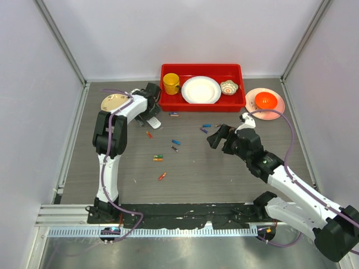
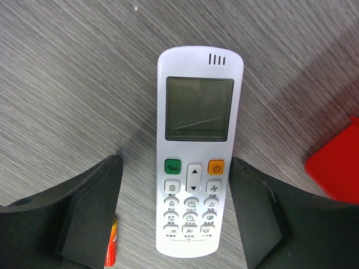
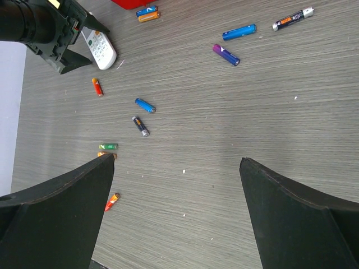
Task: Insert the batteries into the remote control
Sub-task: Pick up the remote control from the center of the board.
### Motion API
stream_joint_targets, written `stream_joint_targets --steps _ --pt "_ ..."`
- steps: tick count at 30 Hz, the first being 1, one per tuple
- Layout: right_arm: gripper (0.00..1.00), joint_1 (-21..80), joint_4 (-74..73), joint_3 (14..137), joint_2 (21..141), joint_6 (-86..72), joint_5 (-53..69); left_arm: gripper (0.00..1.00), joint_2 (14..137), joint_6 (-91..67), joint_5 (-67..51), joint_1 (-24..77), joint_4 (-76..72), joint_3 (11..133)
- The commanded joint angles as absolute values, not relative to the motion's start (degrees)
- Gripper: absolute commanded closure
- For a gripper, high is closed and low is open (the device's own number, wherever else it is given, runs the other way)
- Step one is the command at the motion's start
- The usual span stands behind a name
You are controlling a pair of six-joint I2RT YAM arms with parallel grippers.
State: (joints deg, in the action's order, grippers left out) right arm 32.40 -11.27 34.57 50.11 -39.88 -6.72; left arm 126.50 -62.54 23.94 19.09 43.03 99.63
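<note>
Spanning the scene, the grey table [image 1: 235, 174] bears a red tray [image 1: 202, 107] at its far edge. The right gripper [image 3: 176, 159] hangs over mid-table, jaws spread wide, holding nothing. The left gripper [image 2: 175, 161] straddles the remote [image 2: 196, 112] by the tray's near-left corner, jaws open, with a clear gap on one side. The remote lies face up: slim, white, with a grey screen crossed by a thin line, and green and orange buttons above white rows. Batteries [image 3: 145, 105] lie scattered between the arms, blue, orange, green and purple. An orange battery [image 2: 112, 244] lies near the remote.
</note>
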Motion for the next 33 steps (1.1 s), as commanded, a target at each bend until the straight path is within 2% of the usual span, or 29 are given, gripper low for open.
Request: stream_joint_targets --steps 1,2,7,9,10,11,13,14,16,17,19,20,25,30,33 --pt "0.01 32.6 -10.8 36.7 49.0 -40.6 -7.0 0.25 127.3 -62.2 24.2 18.8 44.0 101.3" --pt "0.01 32.5 -11.1 36.7 48.9 -40.7 -7.1 0.28 127.6 -62.1 24.0 18.8 44.2 101.1" --pt "0.01 32.4 -11.3 36.7 48.6 -40.6 -7.4 0.32 127.3 -62.3 23.6 18.5 43.1 99.2" --pt "0.01 32.5 -11.2 36.7 48.8 -40.7 -7.3 0.37 127.4 -62.2 23.4 18.1 42.8 99.1" --pt "0.01 32.5 -11.2 36.7 48.8 -40.6 -7.3 0.41 127.4 -62.0 23.3 17.9 42.8 99.1" --pt "0.01 32.6 -11.2 36.7 48.9 -40.6 -7.3 0.50 127.4 -61.8 23.0 17.8 42.5 98.9" --pt "0.01 32.5 -11.2 36.6 49.0 -40.6 -7.4 0.57 127.2 -61.5 22.3 17.8 41.7 98.1" --pt "0.01 32.5 -11.2 36.6 49.0 -40.6 -7.5 0.67 126.9 -61.3 22.1 17.6 41.1 97.7" --pt "0.01 32.5 -11.2 36.6 49.1 -40.4 -7.6 0.73 125.7 -60.6 21.2 17.4 38.8 95.9" --pt "0.02 32.6 -11.5 36.6 49.1 -40.3 -7.7 0.83 125.0 -59.8 21.1 17.1 38.1 95.2" --pt "0.02 32.5 -11.7 36.8 48.8 -40.3 -7.6 0.90 121.9 -59.0 21.4 16.7 36.0 92.9" --pt "0.02 32.5 -12.0 36.8 48.5 -40.3 -7.6 0.98 120.4 -58.3 21.4 16.4 35.3 92.0" --pt "0.02 32.5 -12.3 37.2 47.3 -40.3 -7.9 1.00 111.1 -55.6 21.4 16.0 32.2 86.9" --pt "0.02 32.6 -13.5 38.1 46.3 -38.9 -9.7 1.00 98.0 -56.2 11.7 16.2 28.6 80.5" --pt "0.02 32.5 -14.9 38.9 45.8 -38.1 -10.8 1.00 89.8 -57.4 7.1 17.5 23.7 72.4"
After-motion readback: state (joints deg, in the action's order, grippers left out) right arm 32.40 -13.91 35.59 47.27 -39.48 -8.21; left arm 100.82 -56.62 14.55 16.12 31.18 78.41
